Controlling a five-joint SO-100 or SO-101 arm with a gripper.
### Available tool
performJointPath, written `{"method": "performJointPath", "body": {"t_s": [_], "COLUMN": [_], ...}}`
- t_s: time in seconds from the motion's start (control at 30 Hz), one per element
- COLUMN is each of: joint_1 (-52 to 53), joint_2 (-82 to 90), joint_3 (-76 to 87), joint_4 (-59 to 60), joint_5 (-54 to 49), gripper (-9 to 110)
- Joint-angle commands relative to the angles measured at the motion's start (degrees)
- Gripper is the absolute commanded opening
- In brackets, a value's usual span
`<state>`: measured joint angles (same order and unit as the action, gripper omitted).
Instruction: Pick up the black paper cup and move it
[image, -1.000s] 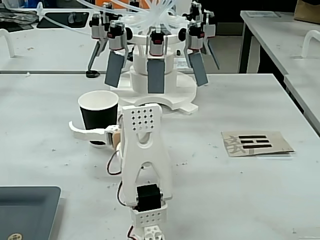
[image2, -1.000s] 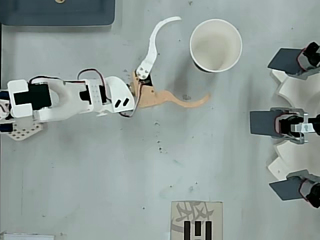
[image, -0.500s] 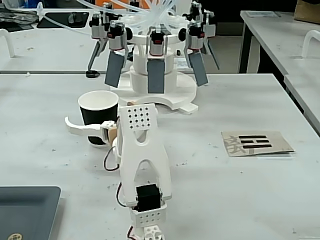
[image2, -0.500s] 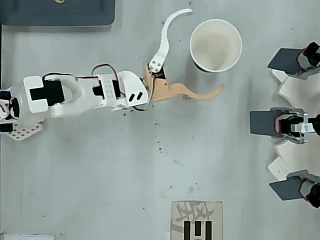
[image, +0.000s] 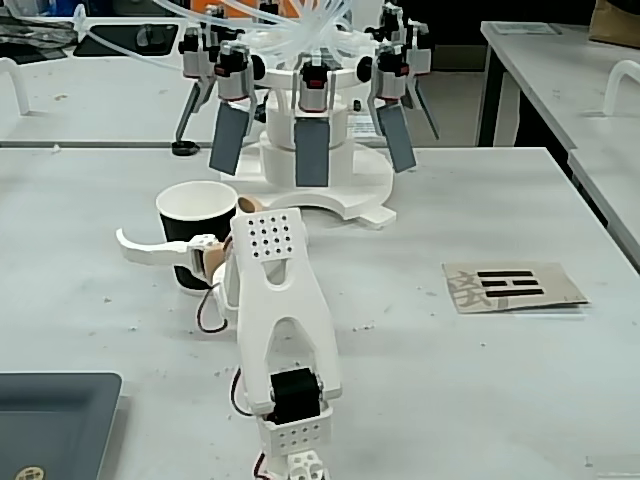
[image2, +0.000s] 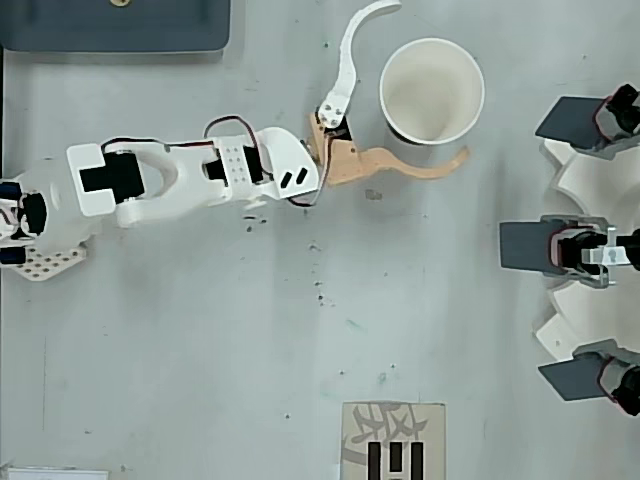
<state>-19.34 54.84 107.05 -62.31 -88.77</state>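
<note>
The black paper cup (image: 200, 225) stands upright on the grey table, its white inside showing in the overhead view (image2: 432, 90). My gripper (image: 183, 221) (image2: 423, 80) is open wide, and the cup sits in the mouth of the V. The tan finger (image2: 420, 168) runs close along one side of the cup; I cannot tell whether it touches. The white curved finger (image2: 350, 50) stands apart from the cup's other side. In the fixed view the white finger (image: 150, 250) crosses in front of the cup's lower wall.
A white fixture with several grey paddles (image: 310, 130) (image2: 590, 250) stands just beyond the cup. A tan card with black bars (image: 512, 285) (image2: 392, 440) lies to one side. A dark grey tray (image: 55, 415) (image2: 115, 25) sits by the arm's base.
</note>
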Motion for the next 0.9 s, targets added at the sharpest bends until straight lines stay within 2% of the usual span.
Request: {"method": "performJointPath", "body": {"t_s": [0.0,0.23,0.87], "joint_1": [-0.8,-1.3,-1.3], "joint_2": [0.7,-0.2,-0.4], "joint_3": [-3.8,-5.0,-5.1], "joint_4": [0.5,1.3,1.4], "joint_5": [-0.4,-0.4,0.0], "gripper": [54,51,31]}}
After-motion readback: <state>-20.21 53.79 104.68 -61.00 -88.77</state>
